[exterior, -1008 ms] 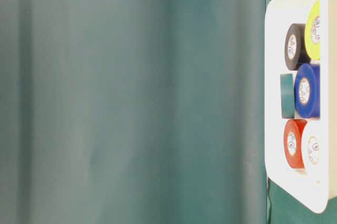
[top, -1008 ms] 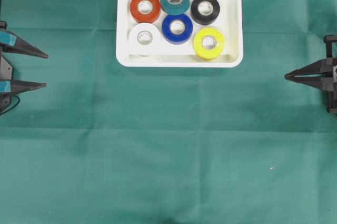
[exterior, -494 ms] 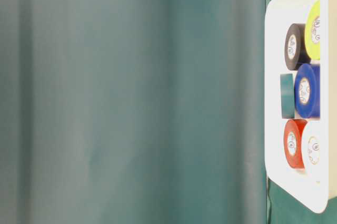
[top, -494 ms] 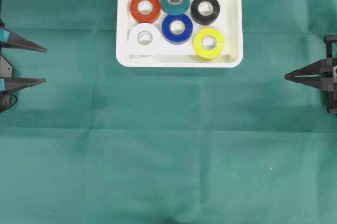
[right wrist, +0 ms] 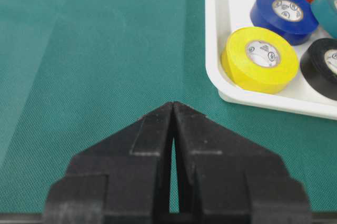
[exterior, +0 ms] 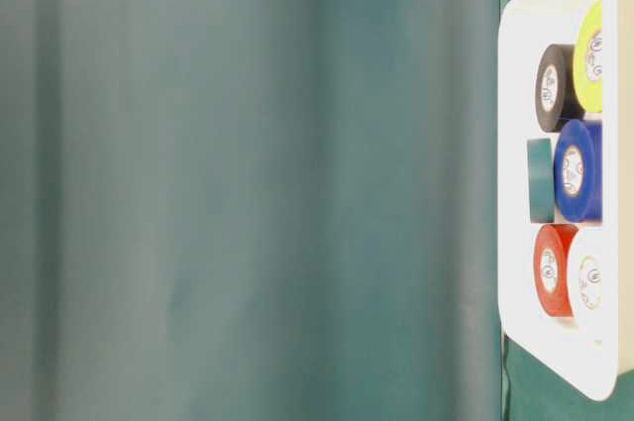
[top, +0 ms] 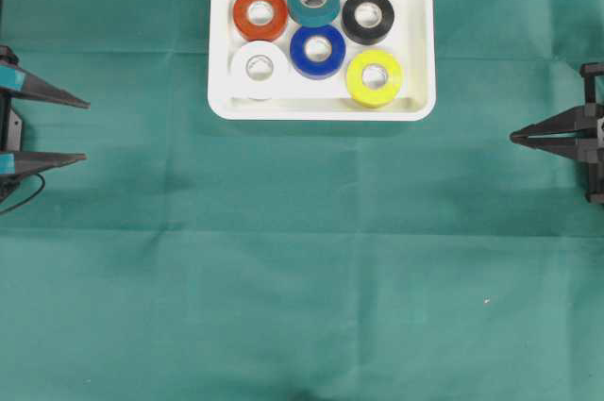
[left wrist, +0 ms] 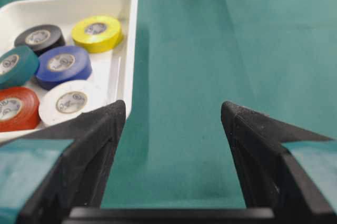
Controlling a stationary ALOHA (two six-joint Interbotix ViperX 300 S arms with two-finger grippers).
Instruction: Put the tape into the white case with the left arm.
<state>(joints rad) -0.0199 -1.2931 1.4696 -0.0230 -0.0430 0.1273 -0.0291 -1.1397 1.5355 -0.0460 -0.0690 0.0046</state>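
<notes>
The white case [top: 420, 38] sits on the green cloth [top: 302, 259] covering the table, toward the far middle of the overhead view, and all six tape rolls lie inside it. In the back row are the red tape [top: 260, 12], the teal tape [top: 314, 1] and the black tape [top: 368, 16]; in front of them are the white tape [top: 259, 69], the blue tape [top: 317, 50] and the yellow tape [top: 375, 77]. The rolls crowd together, several touching their neighbours. The left end effector [top: 85, 130] hangs at the left edge of the overhead view, well apart from the case, its two teal-banded fingers [left wrist: 102, 129] spread wide with nothing between them. The right end effector [top: 512, 138] waits at the right edge, its plain black fingers [right wrist: 152, 129] pressed together at the tips and holding nothing.
</notes>
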